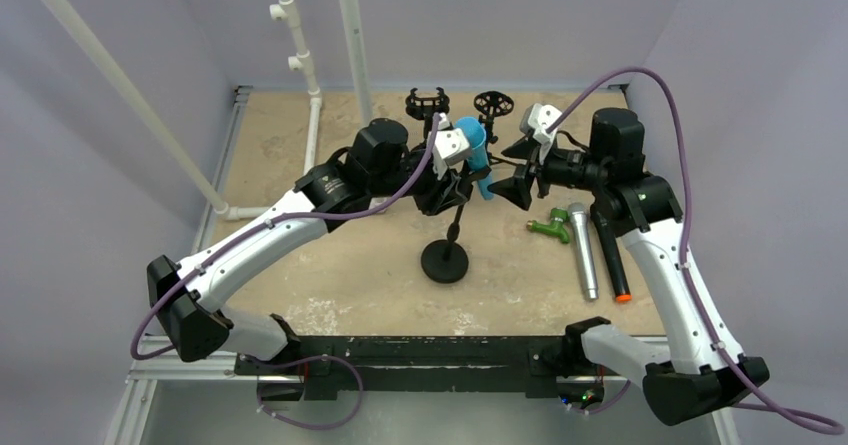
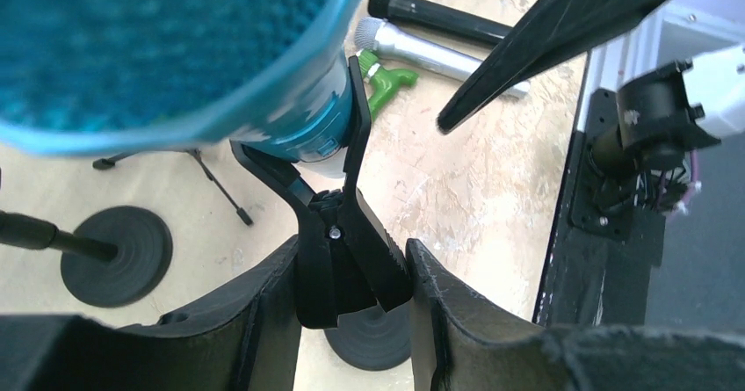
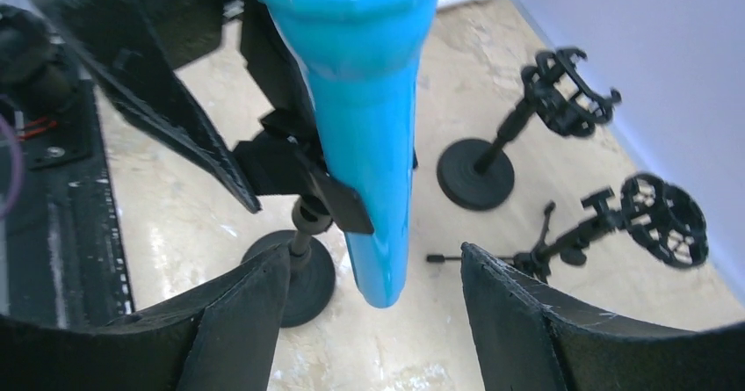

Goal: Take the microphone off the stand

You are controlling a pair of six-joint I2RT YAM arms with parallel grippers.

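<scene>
A blue microphone [image 1: 473, 150] sits tilted in the black spring clip [image 2: 343, 250] of a round-based stand [image 1: 445, 261]. My left gripper [image 2: 351, 268] is shut on the clip's two handles, just under the microphone's body [image 2: 176, 48]. My right gripper [image 3: 373, 268] is open, its fingers on either side of the microphone's lower end [image 3: 365, 145] without touching it. In the top view the right gripper [image 1: 515, 180] comes in from the right and the left gripper [image 1: 450, 190] from the left. The stand's base also shows in the right wrist view [image 3: 294, 277].
A silver microphone [image 1: 583, 250], a black microphone with an orange tip [image 1: 610, 255] and a green piece [image 1: 550, 227] lie to the right. Two small stands with shock mounts [image 1: 427, 103] [image 1: 493, 102] stand at the back. White pipes [image 1: 300, 60] rise at the back left.
</scene>
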